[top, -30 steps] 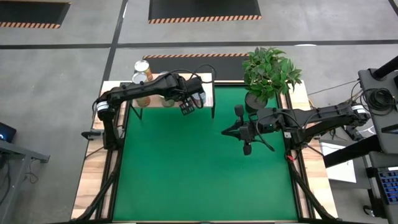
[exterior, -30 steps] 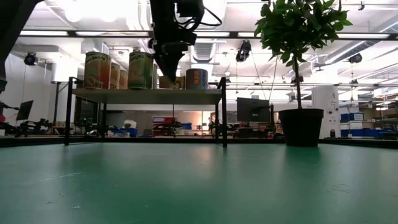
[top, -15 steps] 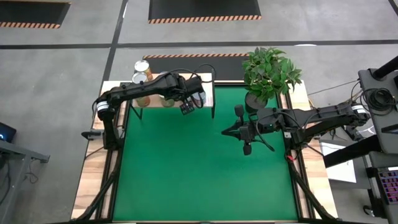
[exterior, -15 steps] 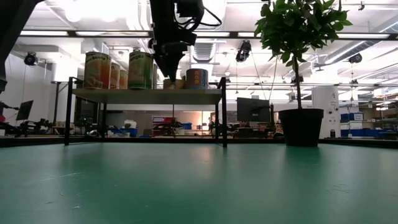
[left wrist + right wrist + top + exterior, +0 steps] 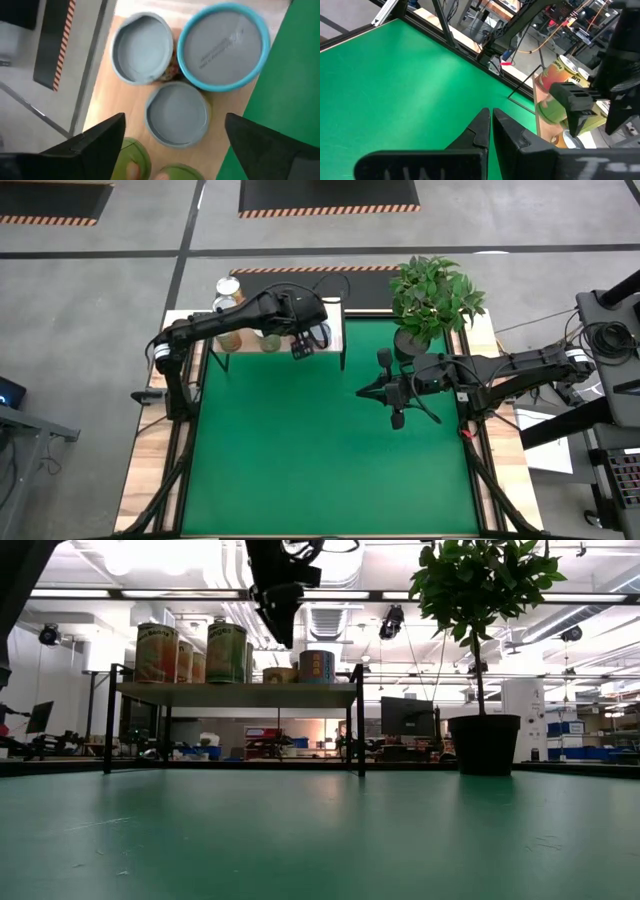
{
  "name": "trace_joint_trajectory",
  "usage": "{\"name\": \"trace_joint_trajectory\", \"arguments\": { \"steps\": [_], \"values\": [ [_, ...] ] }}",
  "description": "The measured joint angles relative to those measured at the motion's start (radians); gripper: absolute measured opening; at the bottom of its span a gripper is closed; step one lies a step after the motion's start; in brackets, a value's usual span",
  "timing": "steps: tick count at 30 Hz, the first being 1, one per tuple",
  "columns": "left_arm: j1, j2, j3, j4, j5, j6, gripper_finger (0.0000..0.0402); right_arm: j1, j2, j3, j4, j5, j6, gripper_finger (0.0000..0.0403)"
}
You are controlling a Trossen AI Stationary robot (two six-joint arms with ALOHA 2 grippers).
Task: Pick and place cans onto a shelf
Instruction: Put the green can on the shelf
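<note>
We find every visible can (image 5: 226,651) standing on the shelf (image 5: 235,693), the left hand (image 5: 279,615) wide and empty above, the right hand (image 5: 490,131) closed.

Two dark jointed arms (black cables looped along).
</note>
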Motion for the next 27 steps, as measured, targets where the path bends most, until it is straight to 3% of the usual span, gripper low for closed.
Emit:
{"name": "trace_joint_trajectory", "arguments": {
  "steps": [8, 14, 19, 27],
  "values": [
    [0.036, 0.003, -0.102, 0.052, 0.000, 0.033, 0.0201, 0.000, 0.000, 0.000, -0.009, 0.000, 0.001, 0.0009],
    [0.038, 0.004, -0.108, 0.086, 0.001, 0.032, 0.0089, 0.000, 0.000, 0.000, -0.009, 0.000, 0.000, 0.0009],
    [0.047, 0.005, -0.110, 0.093, 0.001, 0.030, 0.0020, 0.000, 0.000, 0.000, -0.008, 0.000, 0.000, 0.0009],
    [0.052, 0.008, -0.117, 0.085, 0.002, 0.024, 0.0007, 0.000, 0.000, 0.000, -0.009, 0.000, 0.000, 0.0009]
  ]
}}
